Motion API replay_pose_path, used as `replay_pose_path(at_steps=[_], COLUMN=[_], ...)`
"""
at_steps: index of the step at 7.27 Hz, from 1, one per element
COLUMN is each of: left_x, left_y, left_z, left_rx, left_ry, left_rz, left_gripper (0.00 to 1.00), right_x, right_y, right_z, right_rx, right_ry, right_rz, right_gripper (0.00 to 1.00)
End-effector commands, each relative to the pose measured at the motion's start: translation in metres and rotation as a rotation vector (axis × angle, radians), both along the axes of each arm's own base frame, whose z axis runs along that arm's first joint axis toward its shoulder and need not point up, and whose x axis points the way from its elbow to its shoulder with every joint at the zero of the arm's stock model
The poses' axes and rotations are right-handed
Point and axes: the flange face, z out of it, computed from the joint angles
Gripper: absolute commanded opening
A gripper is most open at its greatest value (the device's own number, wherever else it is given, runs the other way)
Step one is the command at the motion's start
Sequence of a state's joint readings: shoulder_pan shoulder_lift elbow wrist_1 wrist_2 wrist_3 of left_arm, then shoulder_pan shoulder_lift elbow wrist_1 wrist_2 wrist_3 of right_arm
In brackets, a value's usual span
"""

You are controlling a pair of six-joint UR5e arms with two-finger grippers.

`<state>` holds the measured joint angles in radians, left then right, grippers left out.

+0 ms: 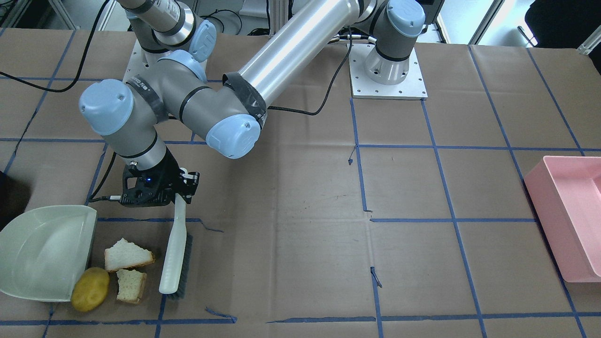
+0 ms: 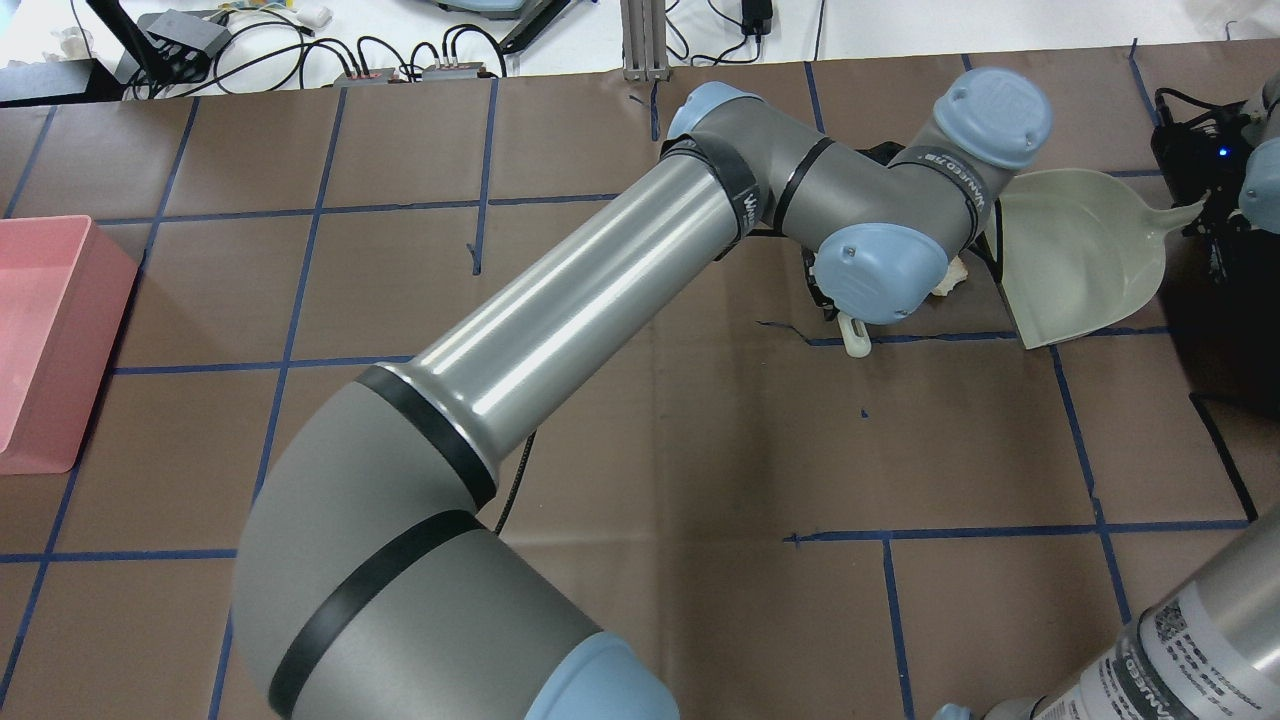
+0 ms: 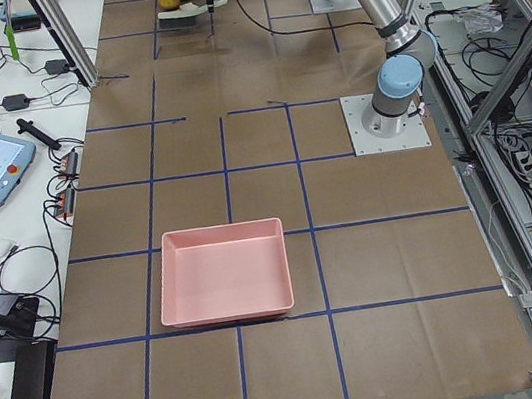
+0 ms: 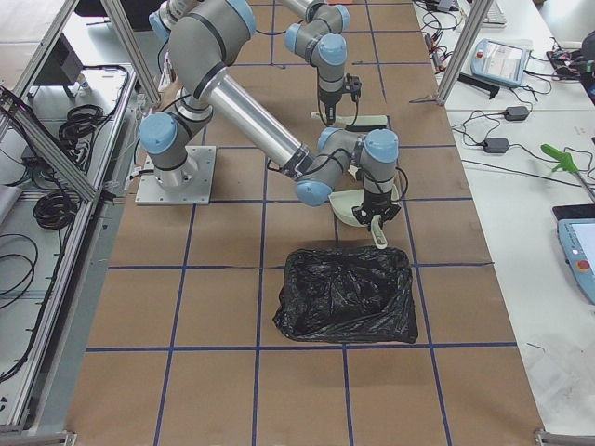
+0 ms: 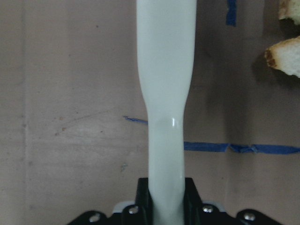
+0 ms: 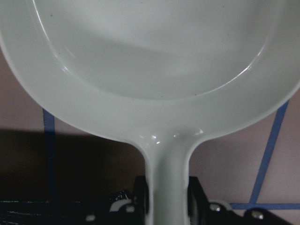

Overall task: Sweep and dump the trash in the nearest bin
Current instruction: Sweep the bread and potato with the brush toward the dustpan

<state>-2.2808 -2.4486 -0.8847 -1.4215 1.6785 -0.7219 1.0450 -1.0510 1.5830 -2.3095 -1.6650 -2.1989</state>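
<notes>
While the trash lies on the bench (image 1: 300,188) outside the dustpan (image 1: 42,253), all three bits are gathered just beyond the left tool (image 1: 182,193), between its brush (image 1: 174,253) and the pan's open lip. The larger bread piece (image 1: 127,255) is the closer of the two to that tool, and the smaller bread piece (image 1: 131,285) lies just past it. Both are near the brush but clear of it. The potato (image 1: 90,289) sits right at the lip, touching it or nearly so; I cannot tell which.

The left tool is clamped on the brush's pale handle, which runs straight out from the tool, bristles down just above the bench. The right tool (image 6: 166,199) is closed around the dustpan's handle, with the pan spread out ahead of it.

A black-bagged bin (image 4: 349,295) stands just beside the right tool. A pink bin (image 1: 570,216) sits well apart from both tools, at the bench's other end.
</notes>
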Motion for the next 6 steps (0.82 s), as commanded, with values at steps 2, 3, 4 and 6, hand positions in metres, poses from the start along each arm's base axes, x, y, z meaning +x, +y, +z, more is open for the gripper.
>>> replay_pose_path(at_steps=[2, 3, 4, 6], left_x=[-0.03, -0.035, -0.038, -0.042], left_y=[0.01, 0.007, 0.001, -0.004], left_z=[-0.002, -0.004, -0.014, -0.019], left_rx=[0.052, 0.044, 0.04, 0.037], left_ry=[0.01, 0.015, 0.011, 0.007], left_rz=[-0.035, -0.039, -0.039, -0.039], left_gripper=[0.07, 0.07, 0.07, 0.08], right_x=[0.006, 0.006, 0.005, -0.003], right_y=[-0.003, -0.004, -0.006, -0.019], right_z=[-0.003, -0.004, -0.009, -0.008], right_rx=[0.01, 0.012, 0.013, 0.022], right_ry=[0.016, 0.016, 0.015, 0.007], right_rz=[0.007, 0.007, 0.007, -0.015], right_gripper=[0.0, 0.0, 0.0, 0.0])
